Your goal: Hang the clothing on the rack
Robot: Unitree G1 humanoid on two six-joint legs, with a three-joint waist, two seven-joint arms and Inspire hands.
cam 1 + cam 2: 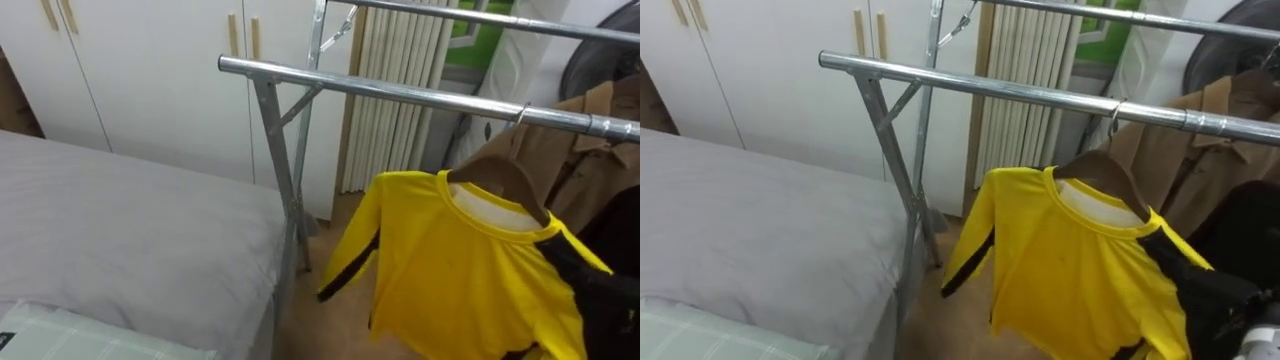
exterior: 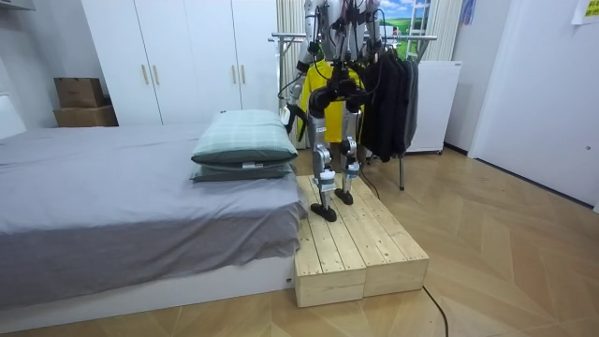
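Yellow shirt [image 1: 470, 270] is seen hung on a wooden hanger [image 1: 500, 180], which is hooked over the metal rail [image 1: 400, 90] toward its left end, just beside a brown jacket [image 1: 585, 150]. The robot is placed on a wooden platform [image 2: 360, 248] along the edge of the bed [image 2: 112, 197], facing the rail. The right hand [image 1: 1245, 320] is noted against the shirt's sleeve; whether its fingers are apart or clamped cannot be told.

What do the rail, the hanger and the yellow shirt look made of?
Rail: metal, bright and shiny, with glints along it. Hanger: looks wooden, brown with a smooth sheen. Yellow shirt: soft cloth, fibre unclear; matte, draping in folds.
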